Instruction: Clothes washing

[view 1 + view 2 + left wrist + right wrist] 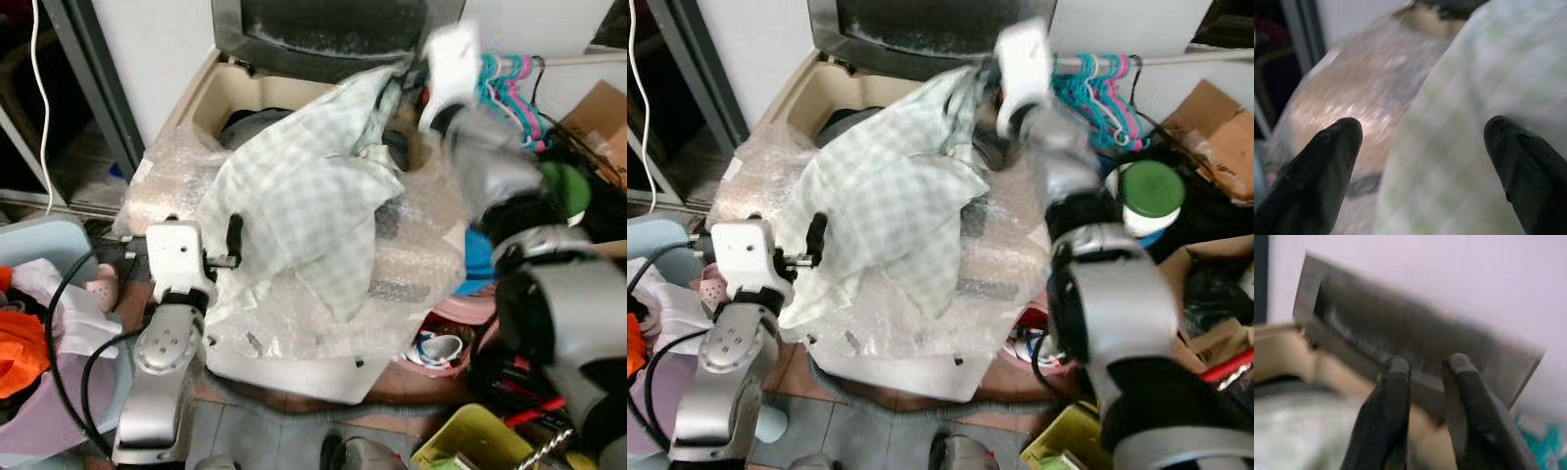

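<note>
A cluttered corner holds a top-loading washing machine (294, 98) wrapped in bubble wrap (411, 284), its dark lid (323, 29) raised against the white wall, with teal and pink hangers (505, 83) to the right and a bin of laundry (34, 323) to the left. A pale green checked cloth (304, 206) drapes from the tub opening down over the front of the machine. My right end effector (411, 73) is raised at the cloth's top edge near the lid; its fingers (1396, 401) sit close together, though whether they pinch fabric I cannot tell. My left end effector (233, 240) sits at the cloth's lower left edge, fingers (1327, 161) spread wide, the cloth just ahead between them.
</note>
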